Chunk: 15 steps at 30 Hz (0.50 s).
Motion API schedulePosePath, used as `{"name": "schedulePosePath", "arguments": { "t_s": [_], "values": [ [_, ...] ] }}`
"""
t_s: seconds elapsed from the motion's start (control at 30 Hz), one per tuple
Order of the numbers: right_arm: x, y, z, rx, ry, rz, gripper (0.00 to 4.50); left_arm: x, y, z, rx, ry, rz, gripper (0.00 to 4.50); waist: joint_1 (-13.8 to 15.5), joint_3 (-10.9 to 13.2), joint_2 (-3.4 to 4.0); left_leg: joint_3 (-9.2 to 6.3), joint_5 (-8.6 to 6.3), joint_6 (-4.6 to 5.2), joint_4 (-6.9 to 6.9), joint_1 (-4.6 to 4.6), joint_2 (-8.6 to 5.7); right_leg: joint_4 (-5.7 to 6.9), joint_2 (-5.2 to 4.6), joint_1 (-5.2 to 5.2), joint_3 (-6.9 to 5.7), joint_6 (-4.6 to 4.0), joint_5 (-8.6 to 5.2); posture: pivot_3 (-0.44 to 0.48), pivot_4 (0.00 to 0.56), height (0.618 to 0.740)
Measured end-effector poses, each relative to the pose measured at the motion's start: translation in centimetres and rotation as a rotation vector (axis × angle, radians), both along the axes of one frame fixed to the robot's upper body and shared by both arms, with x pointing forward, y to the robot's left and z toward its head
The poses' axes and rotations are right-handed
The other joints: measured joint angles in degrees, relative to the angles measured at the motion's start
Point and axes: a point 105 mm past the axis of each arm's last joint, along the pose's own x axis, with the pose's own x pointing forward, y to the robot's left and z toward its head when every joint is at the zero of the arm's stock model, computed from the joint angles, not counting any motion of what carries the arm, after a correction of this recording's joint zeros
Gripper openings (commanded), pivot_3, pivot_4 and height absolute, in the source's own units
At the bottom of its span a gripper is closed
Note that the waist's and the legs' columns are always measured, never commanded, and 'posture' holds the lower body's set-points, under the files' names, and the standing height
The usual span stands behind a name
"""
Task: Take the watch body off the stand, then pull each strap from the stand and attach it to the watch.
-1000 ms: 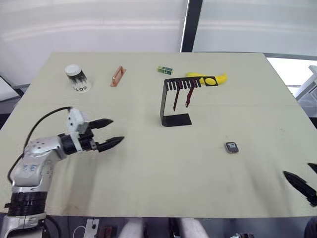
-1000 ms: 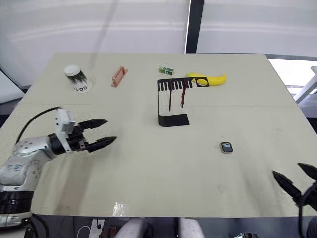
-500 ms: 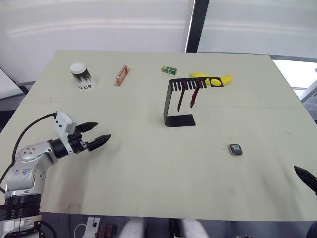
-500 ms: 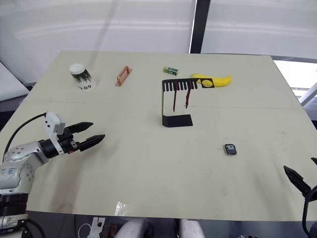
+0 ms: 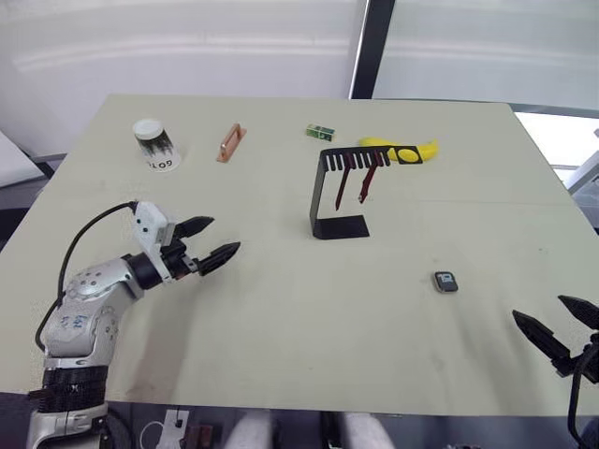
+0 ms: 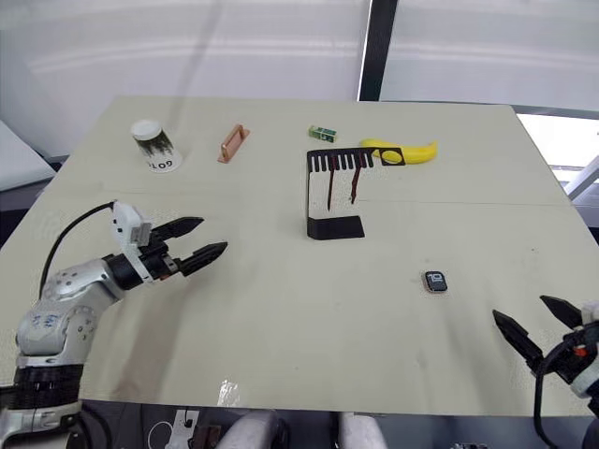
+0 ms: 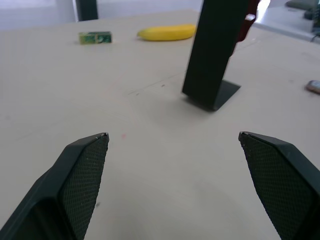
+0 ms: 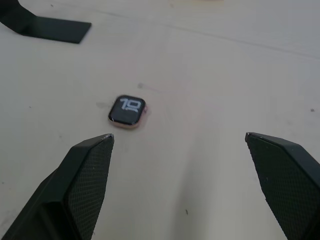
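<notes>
The watch body lies flat on the table, right of and nearer than the black stand; it also shows ahead of my right fingers. Two maroon straps hang from the stand's comb-like top arm. My left gripper hovers open over the table's left part, pointing toward the stand, with nothing between its fingers. My right gripper stands open near the front right edge, a short way right of and nearer than the watch body and apart from it.
At the table's far side stand a white cup, a copper-coloured bar, a small green block and a banana behind the stand's top arm. A dark vertical post rises beyond the table.
The left gripper has moved right, toward the stand. The right gripper has come further into view at the front right, toward the watch body. The camera shifted over the earlier frames.
</notes>
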Motion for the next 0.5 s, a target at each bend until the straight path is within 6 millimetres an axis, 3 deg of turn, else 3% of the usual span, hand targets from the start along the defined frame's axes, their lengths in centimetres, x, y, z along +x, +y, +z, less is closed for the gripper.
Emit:
{"name": "schedulePosePath", "arguments": {
  "t_s": [0.13,0.23,0.37,0.5],
  "values": [
    [1.2,2.9,1.4,-0.039,-0.047,0.105,4.47,0.4,-3.7,0.0,0.013,0.006,-0.035,4.5,0.13,0.0,0.0,-0.01,0.01,-0.01,0.06,-0.02,0.0,0.02,0.01,-0.01,-0.01,0.0,0.0,0.0,0.15,0.74],
    [1.9,5.2,2.0,-0.024,-0.06,0.186,4.47,1.2,-5.2,0.2,-0.001,0.005,-0.023,4.5,0.08,0.0,-0.01,0.0,0.01,-0.01,0.11,-0.04,0.0,0.04,0.01,-0.01,-0.02,0.01,0.0,0.0,0.15,0.74],
    [2.7,10.2,3.8,0.022,-0.107,0.375,4.47,3.3,-7.3,-0.2,-0.014,0.009,0.016,4.5,0.05,0.0,-0.01,-0.03,0.02,-0.04,0.15,-0.04,0.0,0.06,0.02,-0.03,-0.06,0.0,0.0,0.0,0.15,0.74],
    [2.9,14.1,4.2,0.049,-0.111,0.516,4.47,4.9,-8.6,-1.1,-0.018,0.032,0.057,4.5,0.14,0.03,-0.06,-0.04,0.02,-0.04,0.2,-0.11,-0.01,0.03,0.0,-0.07,-0.08,0.01,0.01,0.0,0.15,0.74]
  ]
}}
